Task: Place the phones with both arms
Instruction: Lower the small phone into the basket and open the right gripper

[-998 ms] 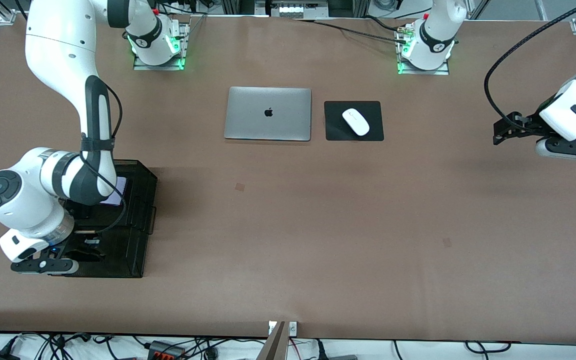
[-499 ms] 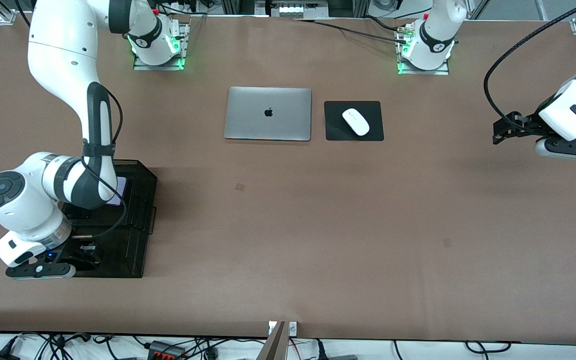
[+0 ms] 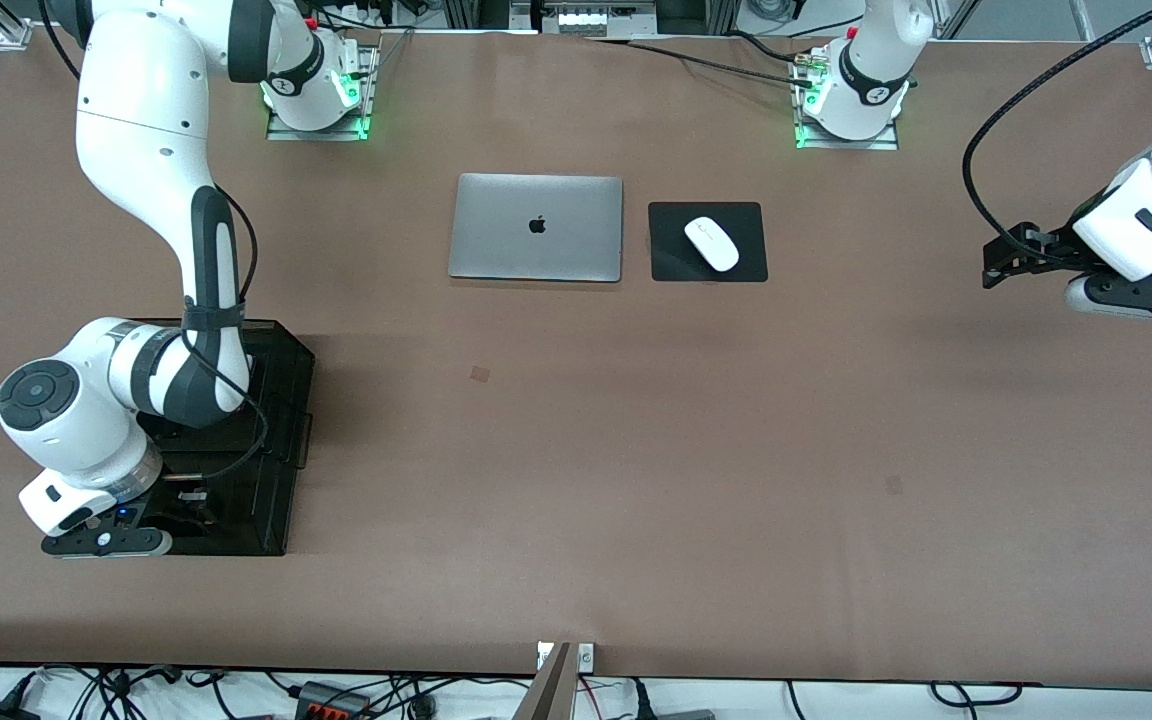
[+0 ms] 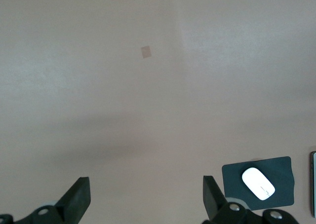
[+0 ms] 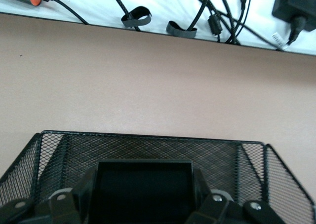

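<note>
The bench (image 3: 576, 480) is covered in a smooth, matte brown sheet. At the right arm's end sits a black wire-mesh basket (image 3: 271, 470), rectangular with low walls of fine mesh. The right gripper (image 3: 186, 500) hangs low inside the basket at the end nearer the front camera. In the right wrist view its jaws stand on either side of a squarish black phone (image 5: 143, 189), flat-faced and dull, and seem clamped against its edges, though the contact itself is partly hidden. The phone is inside the basket, close to the mesh wall (image 5: 148, 147). The arm hides the rest of the basket's contents.

The left gripper (image 3: 996, 265) waits in the air over bare bench at the left arm's end, its jaws wide apart with nothing between them.

Nearer the bases, mid-bench, lies a closed silver laptop (image 3: 536, 227), and beside it a glossy white mouse (image 3: 711, 242) on a thin black pad (image 3: 751, 265).
</note>
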Controlling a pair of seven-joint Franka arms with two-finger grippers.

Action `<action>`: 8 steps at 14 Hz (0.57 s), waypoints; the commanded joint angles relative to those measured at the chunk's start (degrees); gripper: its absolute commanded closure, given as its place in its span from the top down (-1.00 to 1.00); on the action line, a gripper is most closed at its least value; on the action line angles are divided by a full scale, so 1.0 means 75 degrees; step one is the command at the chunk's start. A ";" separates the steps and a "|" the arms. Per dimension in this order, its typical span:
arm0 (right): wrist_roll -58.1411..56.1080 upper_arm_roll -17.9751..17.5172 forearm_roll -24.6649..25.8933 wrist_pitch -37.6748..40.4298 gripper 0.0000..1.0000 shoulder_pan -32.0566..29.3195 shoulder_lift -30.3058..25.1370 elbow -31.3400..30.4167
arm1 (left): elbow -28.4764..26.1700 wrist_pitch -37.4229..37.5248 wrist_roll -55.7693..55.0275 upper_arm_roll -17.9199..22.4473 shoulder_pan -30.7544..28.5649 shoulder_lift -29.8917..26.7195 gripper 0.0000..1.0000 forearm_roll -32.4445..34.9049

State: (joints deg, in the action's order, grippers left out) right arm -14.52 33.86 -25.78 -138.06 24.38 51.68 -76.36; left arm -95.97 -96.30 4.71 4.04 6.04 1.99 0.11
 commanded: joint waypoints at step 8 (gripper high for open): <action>-0.0209 -0.0238 -0.0265 -0.0096 -0.10 -0.0192 0.0035 -0.0400 | 0.0175 0.0171 -0.0018 -0.0047 0.0004 0.0015 1.00 0.0079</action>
State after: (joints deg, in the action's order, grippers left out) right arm -14.52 32.82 -26.51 -138.01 23.41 52.56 -78.32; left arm -95.96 -96.29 4.71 3.97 6.04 2.00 0.11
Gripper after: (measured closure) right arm 0.194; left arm 0.000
